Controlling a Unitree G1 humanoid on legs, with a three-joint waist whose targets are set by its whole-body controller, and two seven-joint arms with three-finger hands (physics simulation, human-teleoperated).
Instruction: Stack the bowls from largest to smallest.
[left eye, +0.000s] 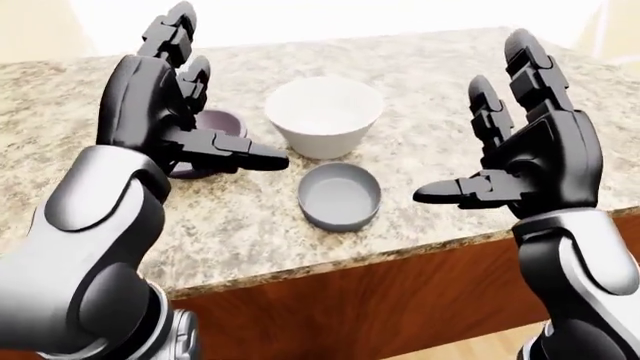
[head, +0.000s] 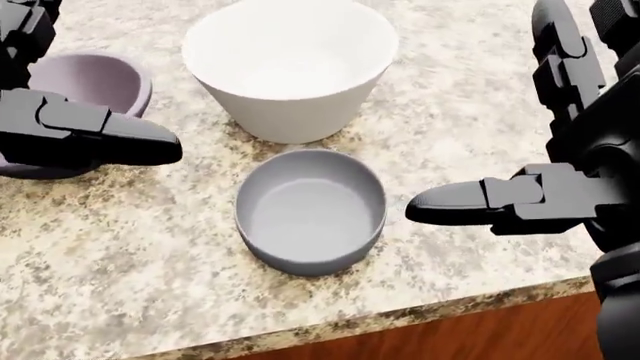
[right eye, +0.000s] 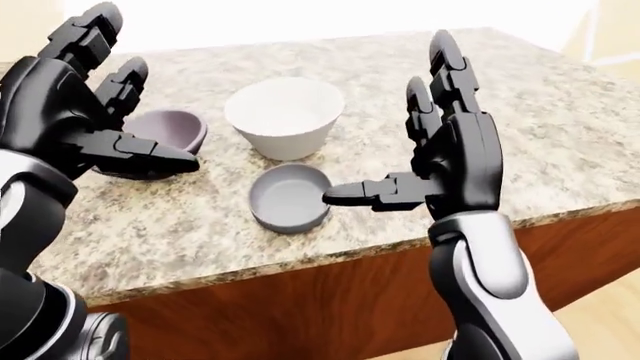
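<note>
Three bowls stand apart on a speckled granite counter (left eye: 440, 82). A large white bowl (head: 290, 67) is at the top middle of the head view. A low grey bowl (head: 310, 210) sits just below it. A lavender bowl (right eye: 172, 127) is to the left, partly hidden behind my left hand. My left hand (left eye: 215, 97) is open and raised above the lavender bowl, thumb pointing right. My right hand (left eye: 465, 127) is open and raised to the right of the grey bowl, thumb pointing left toward it. Neither hand holds anything.
The counter's near edge runs across the bottom of the head view (head: 400, 319), with a reddish wood panel (left eye: 380, 300) below it. Light wood floor (right eye: 610, 315) shows at the lower right. Bare granite extends right of the bowls.
</note>
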